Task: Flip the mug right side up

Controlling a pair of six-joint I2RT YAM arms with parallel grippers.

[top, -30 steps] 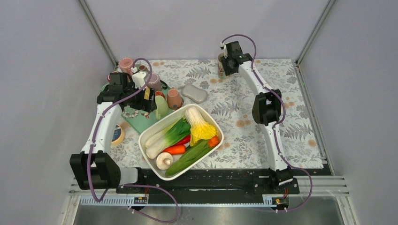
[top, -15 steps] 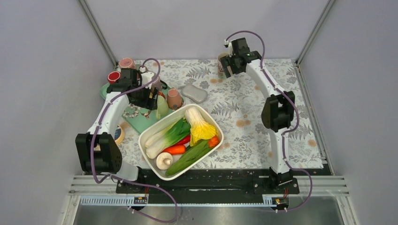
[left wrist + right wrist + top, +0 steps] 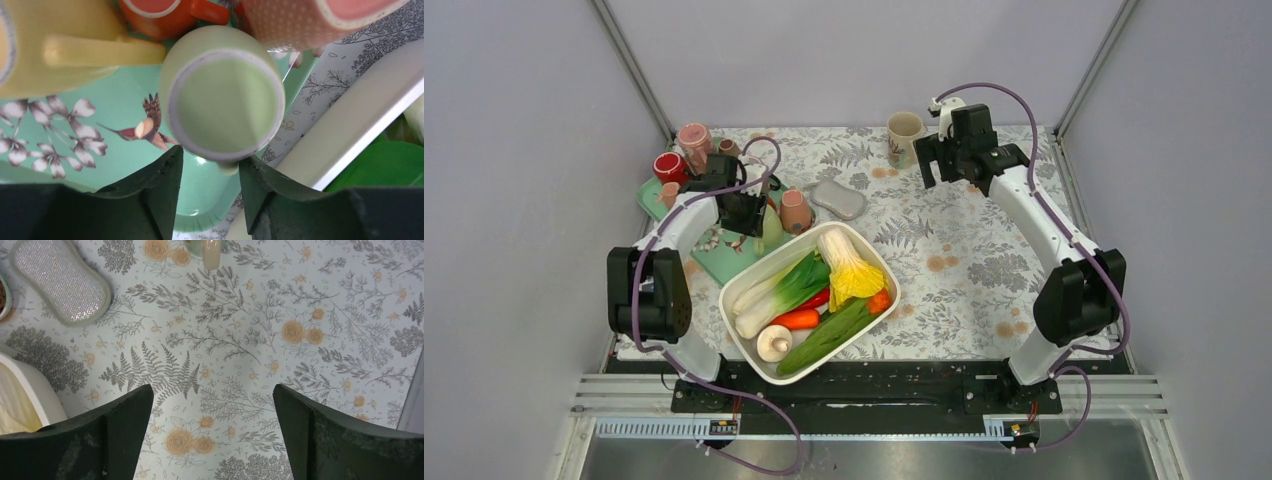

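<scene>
A pale green mug (image 3: 222, 100) stands upside down on the teal tray (image 3: 115, 110), its flat base facing the left wrist camera. Its handle (image 3: 227, 167) lies between my left gripper's (image 3: 211, 157) fingers, which have narrowed around it with a gap still showing on the left side. From above, the left gripper (image 3: 749, 212) sits right beside that green mug (image 3: 769, 228). A beige mug (image 3: 904, 135) stands upright at the back of the mat. My right gripper (image 3: 942, 172) hovers to its right, wide open and holding nothing (image 3: 212, 395).
The tray (image 3: 714, 262) also carries a yellow mug (image 3: 50, 45), a red mug (image 3: 667, 167) and a pink dotted mug (image 3: 695, 140). A pink cup (image 3: 795, 210) and grey sponge (image 3: 839, 200) lie nearby. A white basin (image 3: 876, 258) of vegetables fills the front centre.
My right gripper opened, let go of the beige mug and drew back to the right. My left gripper moved onto the green mug and narrowed its jaws around the handle.
</scene>
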